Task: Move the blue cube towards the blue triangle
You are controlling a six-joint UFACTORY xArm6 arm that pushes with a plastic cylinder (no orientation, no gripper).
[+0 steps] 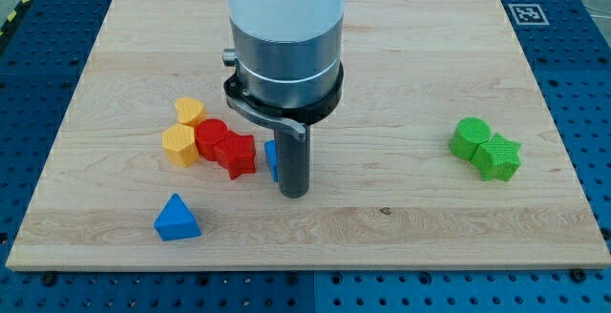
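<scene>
The blue cube (271,159) shows only as a thin blue sliver at mid-board, mostly hidden behind the dark rod. My tip (293,195) rests on the board touching or just off the cube's right side. The blue triangle (178,219) lies near the view's bottom left, well apart from the cube, down and to its left.
A red star block (235,154) and a red round block (210,137) sit just left of the blue cube. A yellow hexagon block (179,146) and yellow heart (190,112) lie further left. Two green blocks (485,149) sit at the view's right. The arm's white and grey body (284,36) hangs over the upper middle.
</scene>
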